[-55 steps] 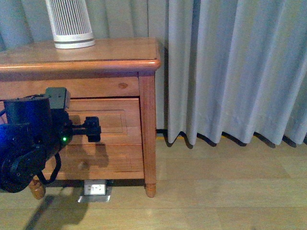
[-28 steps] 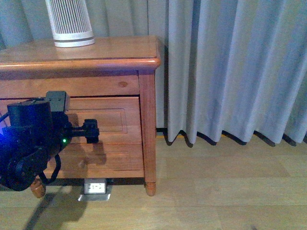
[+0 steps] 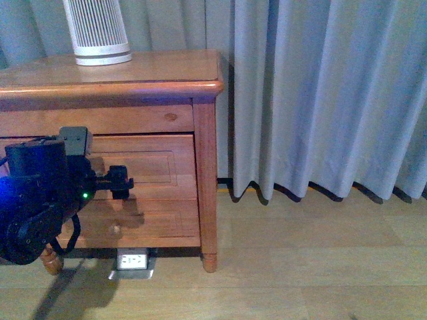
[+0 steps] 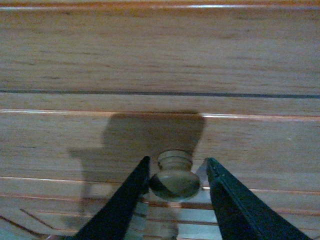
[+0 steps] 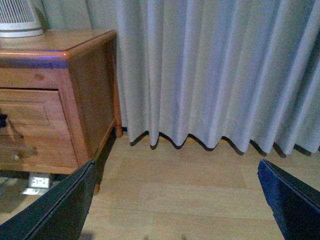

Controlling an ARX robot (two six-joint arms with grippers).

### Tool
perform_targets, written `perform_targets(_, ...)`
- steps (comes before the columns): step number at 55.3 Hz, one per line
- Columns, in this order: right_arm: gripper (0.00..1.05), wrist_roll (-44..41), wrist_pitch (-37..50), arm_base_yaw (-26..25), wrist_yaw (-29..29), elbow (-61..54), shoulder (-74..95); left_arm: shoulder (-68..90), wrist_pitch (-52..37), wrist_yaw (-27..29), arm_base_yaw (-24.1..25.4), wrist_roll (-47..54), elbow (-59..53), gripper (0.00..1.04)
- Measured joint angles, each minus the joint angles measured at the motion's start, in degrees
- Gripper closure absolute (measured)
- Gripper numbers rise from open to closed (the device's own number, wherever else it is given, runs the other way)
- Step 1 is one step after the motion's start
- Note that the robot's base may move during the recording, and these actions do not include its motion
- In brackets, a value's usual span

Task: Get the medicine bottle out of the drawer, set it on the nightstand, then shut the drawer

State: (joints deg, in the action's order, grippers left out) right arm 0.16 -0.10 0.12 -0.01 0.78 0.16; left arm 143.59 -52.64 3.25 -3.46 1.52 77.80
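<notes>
Over the last second the left gripper (image 4: 178, 162) has shifted a little to the left along the front of the nightstand (image 3: 167, 70). Its jaws now straddle the knob (image 4: 174, 181) of the upper drawer (image 3: 160, 160), parted just wider than it (nothing clamped yet). The drawer looks shut, so the medicine bottle is out of sight, presumably inside. Closing on the knob and pulling seems the next step. The right gripper (image 5: 176, 167) hangs wide open and empty, well off to the nightstand's side.

No readable text, label or number anywhere.
</notes>
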Motion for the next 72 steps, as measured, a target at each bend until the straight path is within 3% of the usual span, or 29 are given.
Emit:
perform_targets(4, 0.07, 0.0, 0.0, 0.0, 0.0, 0.0, 0.0, 0.0, 0.07, 0.04, 0.0, -0.02, 0.0, 0.79)
perform_targets(25, 0.07, 0.0, 0.0, 0.0, 0.0, 0.0, 0.0, -0.96, -2.16, 0.31, -0.2, -0.07, -2.91, 0.8)
perform_targets(41, 0.07, 0.0, 0.0, 0.0, 0.0, 0.0, 0.0, -9.79, -11.91, 3.85, -1.88, 0.26, -23.61, 0.81)
perform_targets(62, 0.07, 0.0, 0.0, 0.0, 0.0, 0.0, 0.0, -20.22, -17.27, 7.89, -5.22, 4.5, -47.3, 0.81)
perform_targets(72, 0.07, 0.0, 0.0, 0.0, 0.0, 0.0, 0.0, -22.23, -14.58, 7.06, -5.51, 4.85, -49.81, 0.54)
